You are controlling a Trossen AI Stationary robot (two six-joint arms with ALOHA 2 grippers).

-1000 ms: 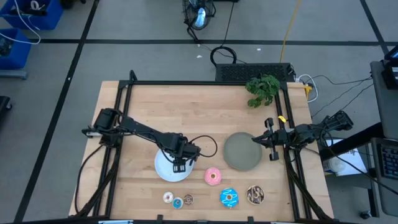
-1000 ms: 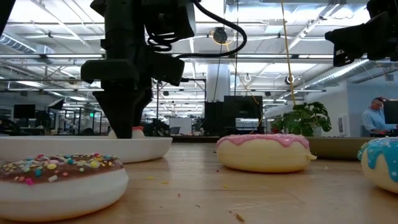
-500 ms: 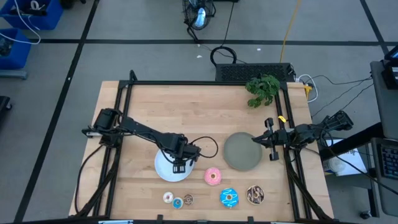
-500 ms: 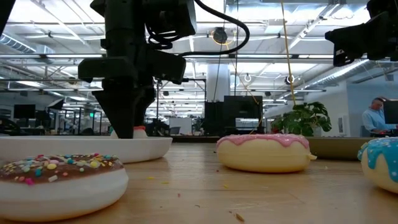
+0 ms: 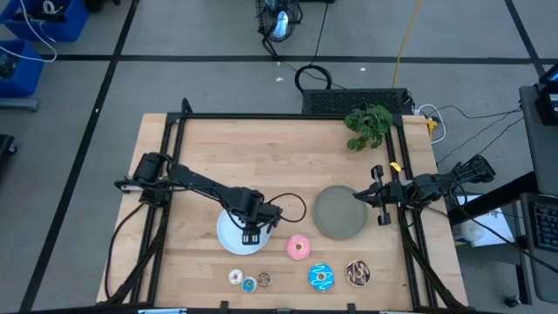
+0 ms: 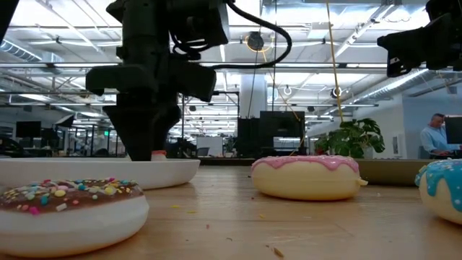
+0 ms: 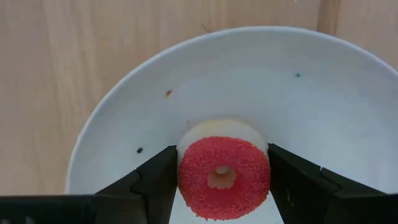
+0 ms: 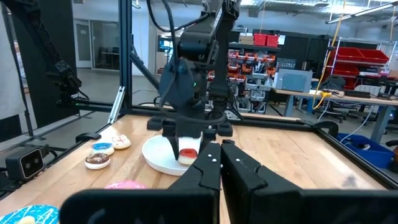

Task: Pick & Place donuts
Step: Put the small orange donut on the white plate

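Donuts are the business here, and from above most of them lie in a row along the near edge of the wooden surface: three tiny ones, then the pink donut, the blue drizzled donut and the dark brown drizzled donut. The left gripper hangs over the white plate, while the right gripper waits at the edge of the empty grey plate.

Seen level with the surface, the left gripper reaches down into the white plate, a red spot showing between its fingers just above the rim.

Through the left wrist camera, the red-orange donut sits on the plate floor with a dark finger close on each side; whether they pinch it or have just parted cannot be told.

In the right wrist view, that gripper's own fingers lie pressed together.

This looks like the placing step. Next, the left fingers need to spread clear and lift straight up without dragging the donut.
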